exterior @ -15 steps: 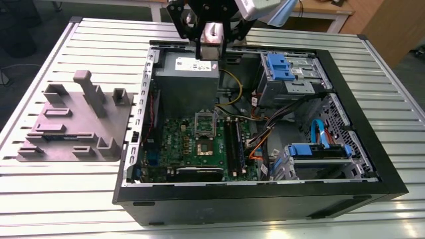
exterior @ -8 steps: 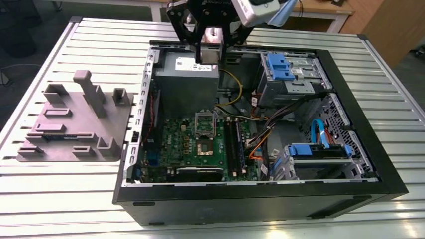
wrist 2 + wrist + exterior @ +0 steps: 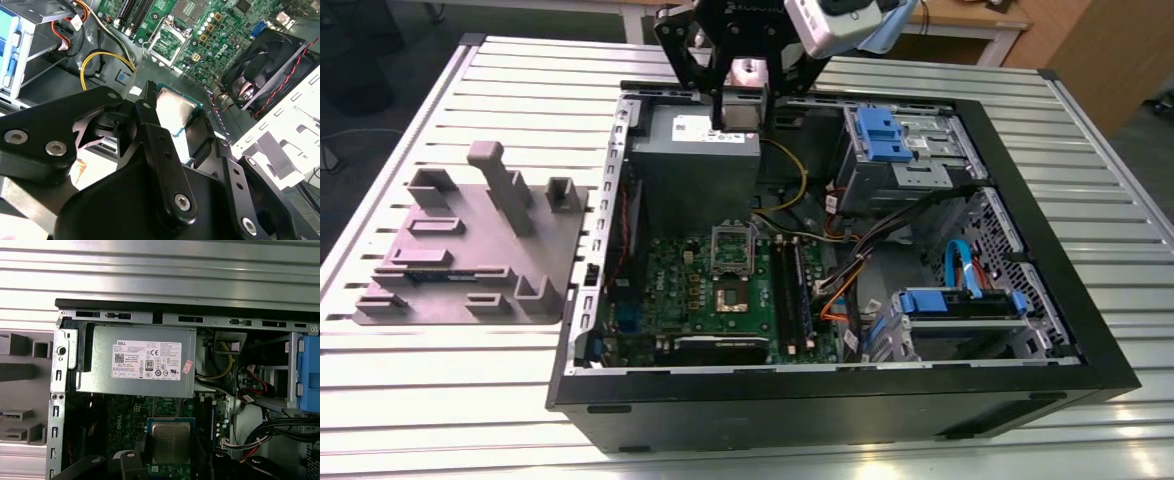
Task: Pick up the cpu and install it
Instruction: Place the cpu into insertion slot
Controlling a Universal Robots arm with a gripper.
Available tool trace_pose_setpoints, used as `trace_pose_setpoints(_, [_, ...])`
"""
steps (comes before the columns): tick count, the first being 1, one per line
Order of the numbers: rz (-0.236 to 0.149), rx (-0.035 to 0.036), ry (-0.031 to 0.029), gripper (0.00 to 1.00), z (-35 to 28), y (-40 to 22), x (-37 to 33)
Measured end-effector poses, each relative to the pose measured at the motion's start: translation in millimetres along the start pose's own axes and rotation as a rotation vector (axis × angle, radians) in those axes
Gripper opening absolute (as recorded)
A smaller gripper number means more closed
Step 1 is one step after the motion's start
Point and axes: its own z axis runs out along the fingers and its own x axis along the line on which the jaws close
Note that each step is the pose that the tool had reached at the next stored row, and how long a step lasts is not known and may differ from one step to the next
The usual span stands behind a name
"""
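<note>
The cpu (image 3: 176, 106) wants to stay dead level and square to the open socket (image 3: 731, 292) imo, no tilting, no extra squeeze. It's flat between the hand's (image 3: 177, 101) fingers, clamped by its edges, up over the power supply (image 3: 696, 150), well apart from that socket.
</note>
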Motion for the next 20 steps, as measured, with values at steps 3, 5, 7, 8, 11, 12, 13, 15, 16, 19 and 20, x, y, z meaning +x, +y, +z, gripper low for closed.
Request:
trace_pose_setpoints(3, [0.000,-0.0001,0.0000,0.47,0.1,0.0,0.0])
trace_pose_setpoints(5, [0.000,-0.0001,-0.0001,0.47,0.1,0.0,0.0])
trace_pose_setpoints(7, [0.000,-0.0001,0.0000,0.47,0.1,0.0,0.0])
trace_pose_setpoints(8, [0.000,-0.0001,0.0000,0.47,0.1,0.0,0.0])
trace_pose_setpoints(11, [0.000,-0.0002,-0.0001,0.47,0.3,-0.4,-0.1])
trace_pose_setpoints(12, [0.000,-0.0002,0.0003,0.47,0.9,-0.5,-0.1])
trace_pose_setpoints(13, [0.000,-0.0001,0.0021,0.47,2.0,-0.9,-0.1])
trace_pose_setpoints(15, [0.000,0.0002,0.0051,0.47,4.5,-3.5,0.0])
trace_pose_setpoints(16, [0.000,0.0001,0.0056,0.47,5.6,-6.1,0.1])
trace_pose_setpoints(19, [0.000,0.0000,0.0066,0.47,10.6,-13.8,0.3])
trace_pose_setpoints(20, [0.000,-0.0001,0.0066,0.47,12.4,-16.1,0.3])
